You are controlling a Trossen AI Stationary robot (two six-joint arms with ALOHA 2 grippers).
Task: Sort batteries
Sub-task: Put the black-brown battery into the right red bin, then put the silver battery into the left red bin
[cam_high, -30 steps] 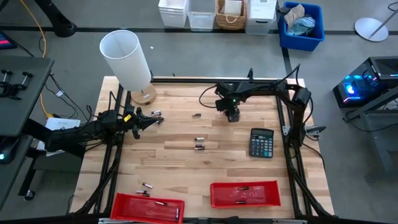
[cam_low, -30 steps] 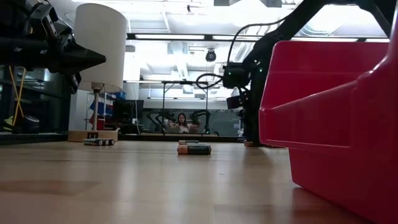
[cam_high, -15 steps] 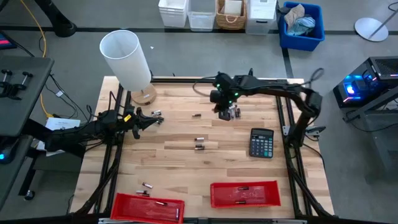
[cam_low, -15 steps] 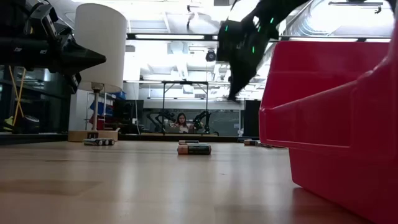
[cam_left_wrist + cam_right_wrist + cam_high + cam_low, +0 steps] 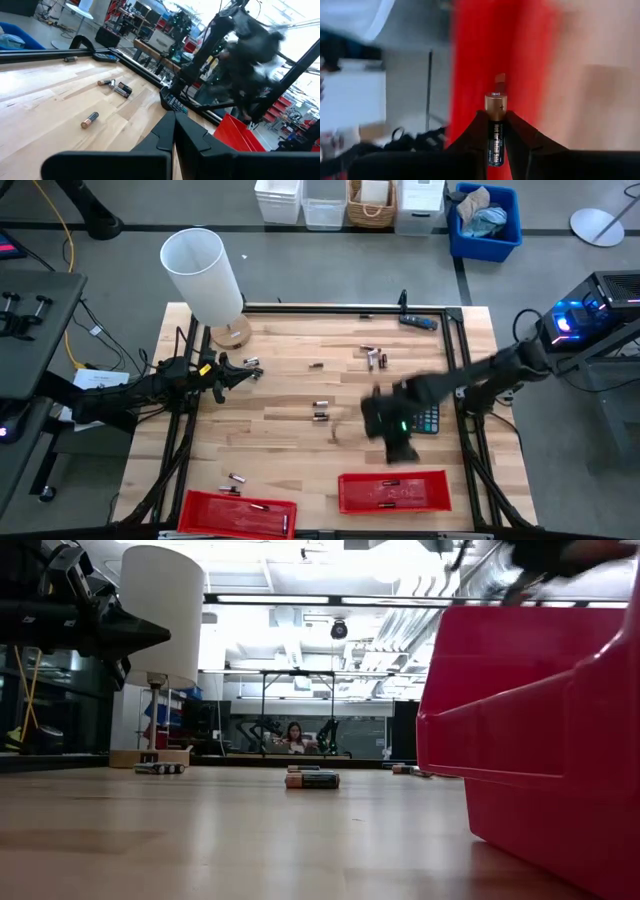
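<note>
My right gripper (image 5: pixel 393 432) is blurred above the table near the right red tray (image 5: pixel 393 491) and is shut on a black-and-copper battery (image 5: pixel 495 131). My left gripper (image 5: pixel 247 371) hovers at the table's left with its fingers shut (image 5: pixel 174 134) and empty, beside a group of batteries (image 5: pixel 254 366). Other batteries lie on their sides on the wood: a small group at the far middle (image 5: pixel 372 357), a single one (image 5: pixel 316 365), a pair at the centre (image 5: pixel 320 411) that also shows in the low view (image 5: pixel 312 778), and some near the left red tray (image 5: pixel 235 480). My right gripper pinches the battery's black body (image 5: pixel 495 142) between its two fingers. The battery lies along the fingers, and its copper plus end (image 5: pixel 495 102) sticks out past the fingertips. It is lifted clear of the table.
A black calculator (image 5: pixel 430 418) lies partly under the right arm. A blue-and-black tool (image 5: pixel 418 321) lies at the far edge. A white lamp (image 5: pixel 205 277) stands at the far left corner. A second red tray (image 5: pixel 237 513) sits at the near left. The table is framed by dark rails.
My right gripper has lifted from the group of batteries at the far middle and swung fast toward the table's near edge, to above the right red tray, carrying one battery. The rest of that group stays on the wood.
</note>
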